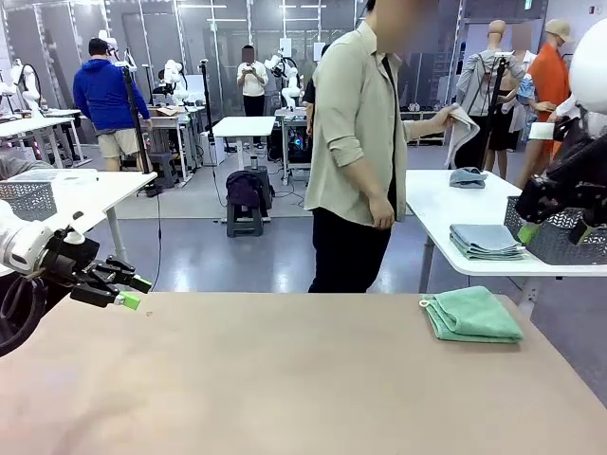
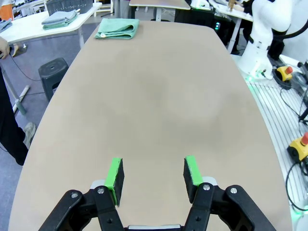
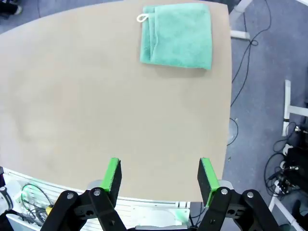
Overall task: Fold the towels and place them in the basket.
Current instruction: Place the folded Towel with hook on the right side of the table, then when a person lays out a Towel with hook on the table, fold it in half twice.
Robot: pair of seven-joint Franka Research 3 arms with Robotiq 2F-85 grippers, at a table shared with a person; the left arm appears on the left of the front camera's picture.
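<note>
A sea-green terry towel (image 1: 471,315), folded into a flat rectangle, lay on the beige oval tabletop (image 1: 285,379) near its far right corner. In the right wrist view a small white loop showed at one of its corners. Nothing touched it.

The left tool (image 2: 154,174) hovered low over the near left part of the tabletop. Its green pads stood apart with only bare surface between them, well away from the towel. The right tool (image 3: 159,175) hung raised near the right edge of the tabletop, also spread wide and empty, with the green towel farther off along its fingers.

A white side tabletop (image 1: 446,204) stood beyond the right corner. On it sat a dark grey plastic basket with lattice mesh sides (image 1: 569,248). Just beside the basket was a folded stack of grey-blue and green towels, and farther back lay a small grey-blue bundle (image 1: 468,176).

A person in a light olive shirt (image 1: 356,114) stood at the far side, turned toward that side tabletop. One hand (image 1: 443,118) held up a pale cream-white towel (image 1: 463,131), which hung loose above it.
</note>
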